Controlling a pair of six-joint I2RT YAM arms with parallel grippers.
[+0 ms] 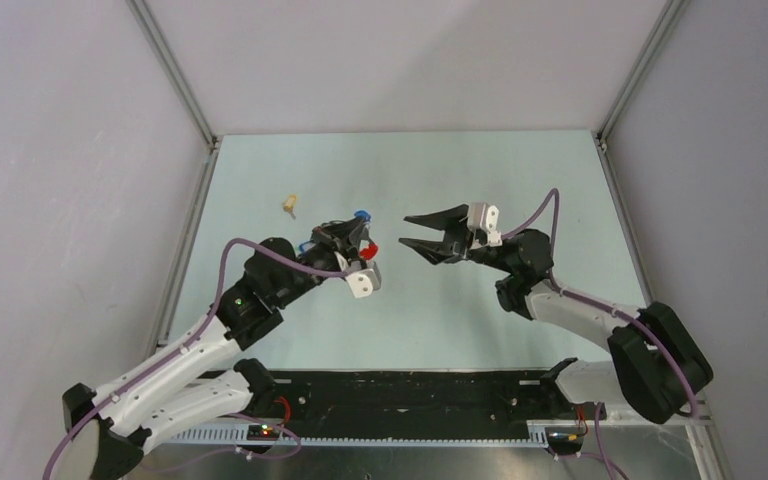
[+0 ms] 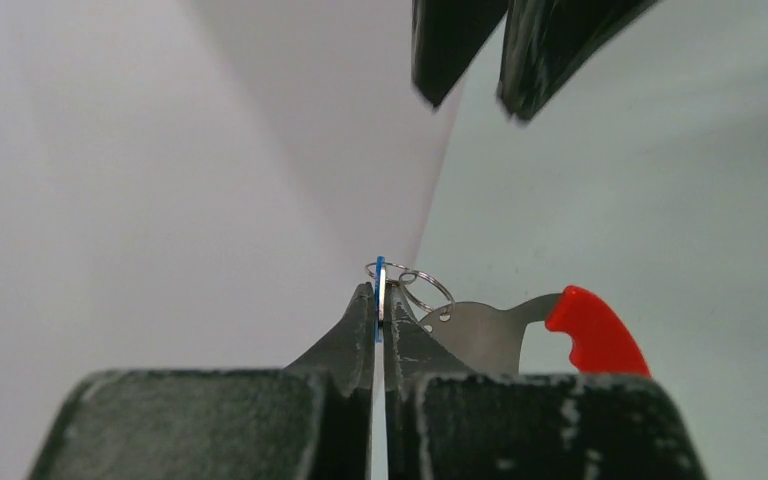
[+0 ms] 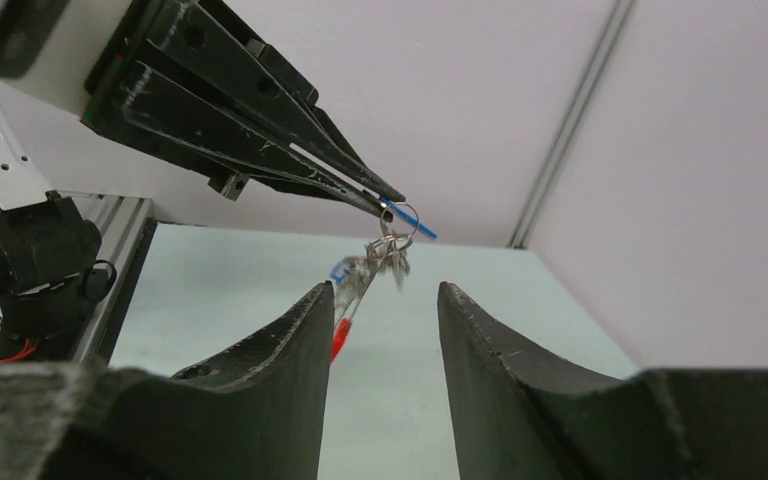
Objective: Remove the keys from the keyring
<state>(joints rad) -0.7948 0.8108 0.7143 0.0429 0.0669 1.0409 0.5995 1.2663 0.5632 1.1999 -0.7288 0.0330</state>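
Observation:
My left gripper is shut on the thin blue head of a key and holds it in the air. From that key small wire rings carry the keyring, a silver metal arc with a red plastic crescent. In the right wrist view the keyring hangs below the left fingertips, with a cluster of keys at its top. My right gripper is open and empty, facing the bunch from a short way to its right.
A yellow-headed key lies alone on the pale green table, back left of the left gripper. Grey walls close the table on three sides. The arm bases and a black rail run along the near edge.

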